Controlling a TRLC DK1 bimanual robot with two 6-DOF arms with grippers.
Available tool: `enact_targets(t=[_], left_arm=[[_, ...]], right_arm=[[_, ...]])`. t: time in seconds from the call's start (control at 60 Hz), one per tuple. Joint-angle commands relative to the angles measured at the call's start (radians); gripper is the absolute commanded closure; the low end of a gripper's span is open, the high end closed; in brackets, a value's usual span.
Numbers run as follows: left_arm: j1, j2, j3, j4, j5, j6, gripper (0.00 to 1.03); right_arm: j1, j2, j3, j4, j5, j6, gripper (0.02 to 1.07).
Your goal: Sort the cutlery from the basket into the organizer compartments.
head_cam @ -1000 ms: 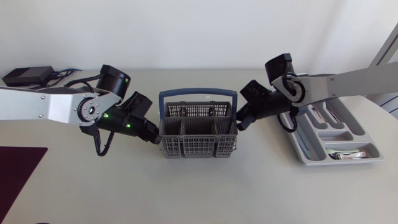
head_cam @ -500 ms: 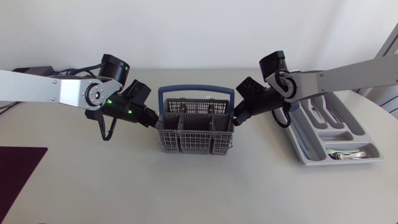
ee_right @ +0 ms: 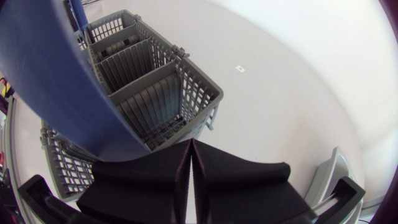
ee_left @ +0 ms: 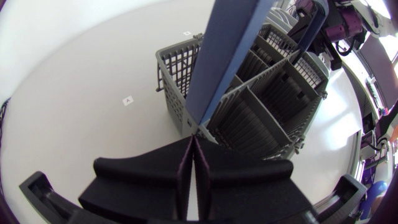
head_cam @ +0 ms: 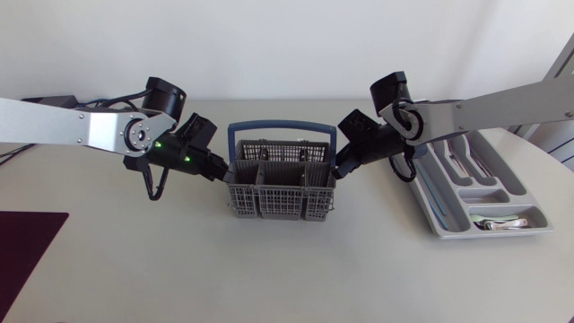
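The grey cutlery basket (head_cam: 282, 193) with a blue handle (head_cam: 284, 127) stands mid-table, and its compartments look empty in both wrist views. My left gripper (head_cam: 222, 173) is shut, its tips against the basket's left side at the foot of the handle (ee_left: 227, 50). On the opposite side my right gripper (head_cam: 339, 169) is also shut, tips at the other handle foot. Neither has anything between its fingers (ee_left: 193, 138) (ee_right: 191, 143). The grey organizer (head_cam: 430, 211) lies at the right with cutlery in its compartments.
A black box (head_cam: 40, 109) with cables sits at the back left. A dark maroon mat (head_cam: 27, 242) lies at the front left edge. Bare table stretches in front of the basket (ee_right: 155, 81).
The basket has shifted toward the back of the table, with both shut grippers staying against its sides. Both arms drew back along with it.
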Motion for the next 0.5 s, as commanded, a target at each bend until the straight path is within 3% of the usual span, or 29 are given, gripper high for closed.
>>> enact_targets(t=[0.0,0.483], left_arm=[[0.019,0.014,0.014,0.013,0.009,0.01,1.0],[0.002,-0.08,-0.07,0.012,0.012,0.01,1.0]], right_arm=[[0.006,0.012,-0.003,0.003,0.012,0.023,1.01],[-0.023,-0.083,-0.101,0.006,0.049,0.02,1.01]])
